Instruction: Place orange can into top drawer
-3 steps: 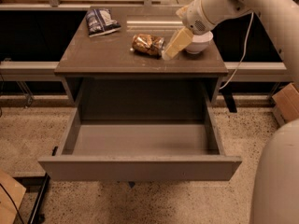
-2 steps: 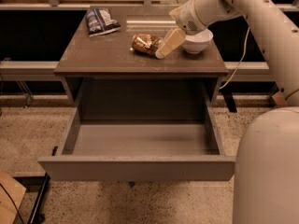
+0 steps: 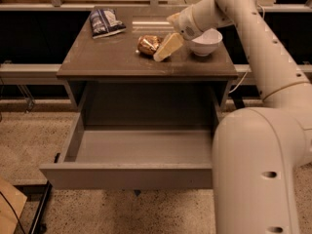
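The orange can [image 3: 147, 44], crushed and shiny bronze, lies on its side on the brown cabinet top [image 3: 112, 57], right of centre. My gripper [image 3: 165, 37] reaches in from the upper right, open and empty, just right of the can. One cream finger [image 3: 168, 47] slants down above the top beside the can, close to its right side. The top drawer [image 3: 126, 174] is pulled fully out below, with a plain grey front and an empty grey inside.
A white bowl [image 3: 207, 42] stands on the top just right of the gripper. A blue-and-white snack bag [image 3: 105, 22] lies at the back left of the top. My arm and base [image 3: 258, 169] fill the right side, next to the drawer's right corner.
My gripper has moved left along the cabinet top, from beside the bowl to right next to the can. The can, bowl, bag and drawer have not moved.
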You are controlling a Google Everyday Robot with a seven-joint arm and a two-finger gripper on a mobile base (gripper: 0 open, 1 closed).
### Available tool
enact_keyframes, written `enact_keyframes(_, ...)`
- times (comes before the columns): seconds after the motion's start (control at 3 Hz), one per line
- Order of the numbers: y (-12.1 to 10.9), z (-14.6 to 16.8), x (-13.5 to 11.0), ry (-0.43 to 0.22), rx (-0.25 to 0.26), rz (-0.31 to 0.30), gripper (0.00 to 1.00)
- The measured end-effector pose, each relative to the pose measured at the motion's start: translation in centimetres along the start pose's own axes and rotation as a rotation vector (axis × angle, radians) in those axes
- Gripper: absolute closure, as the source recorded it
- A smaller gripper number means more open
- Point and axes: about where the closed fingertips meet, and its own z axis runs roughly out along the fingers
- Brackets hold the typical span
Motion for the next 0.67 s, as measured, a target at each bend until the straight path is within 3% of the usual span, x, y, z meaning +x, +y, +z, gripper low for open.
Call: enact_keyframes(0.67, -0.5, 3.4, 2.0, 0.002, -0.051, 0.040, 0.00)
